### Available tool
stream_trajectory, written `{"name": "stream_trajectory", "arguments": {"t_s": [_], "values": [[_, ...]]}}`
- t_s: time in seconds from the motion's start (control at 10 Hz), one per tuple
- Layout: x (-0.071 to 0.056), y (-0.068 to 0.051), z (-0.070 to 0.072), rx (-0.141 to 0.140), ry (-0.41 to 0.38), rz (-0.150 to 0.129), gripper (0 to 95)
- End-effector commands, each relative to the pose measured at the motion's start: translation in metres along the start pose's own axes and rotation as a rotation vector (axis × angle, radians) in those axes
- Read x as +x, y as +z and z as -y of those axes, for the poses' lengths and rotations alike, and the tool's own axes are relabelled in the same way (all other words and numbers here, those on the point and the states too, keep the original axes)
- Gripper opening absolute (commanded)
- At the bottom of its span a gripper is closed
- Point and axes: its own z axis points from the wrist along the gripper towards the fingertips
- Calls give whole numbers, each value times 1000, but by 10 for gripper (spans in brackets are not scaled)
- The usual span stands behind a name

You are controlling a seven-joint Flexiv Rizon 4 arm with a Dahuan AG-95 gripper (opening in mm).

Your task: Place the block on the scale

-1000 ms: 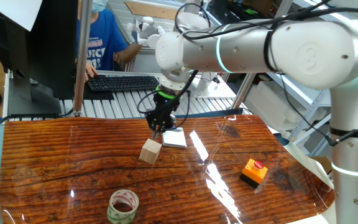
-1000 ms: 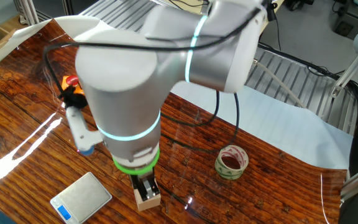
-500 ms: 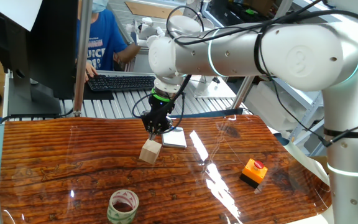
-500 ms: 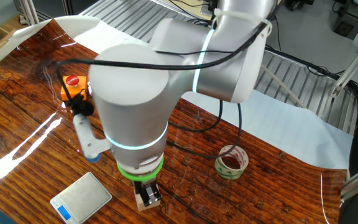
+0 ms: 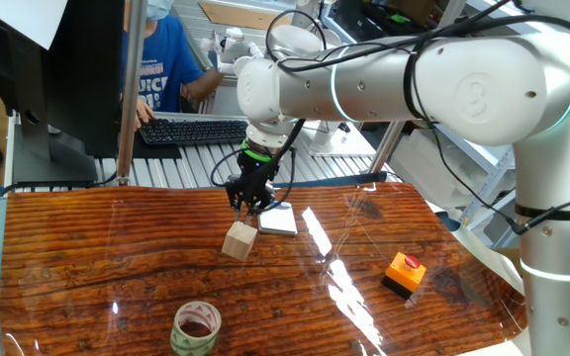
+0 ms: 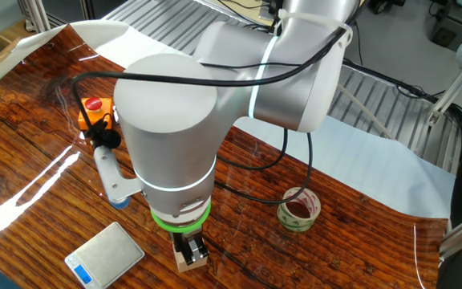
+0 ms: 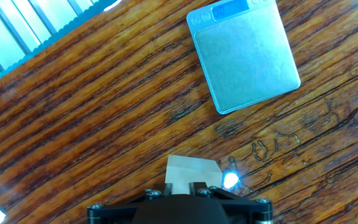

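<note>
You see a light-tan block (image 5: 238,240), a silver-white scale (image 7: 245,54) with its blue display strip, and a striped reddish-brown table (image 5: 97,257).
</note>
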Motion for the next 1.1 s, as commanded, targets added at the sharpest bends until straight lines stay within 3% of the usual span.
{"name": "stream_trajectory", "arguments": {"t_s": [0.1,0.2,0.3,0.6,0.7,1.1], "values": [[1,0,1,-1,9,2,190],[1,0,1,0,27,1,190],[1,1,2,2,50,-1,380],[4,3,3,0,68,-1,380],[4,3,3,0,71,-1,570],[5,10,3,-2,115,-3,570]]}}
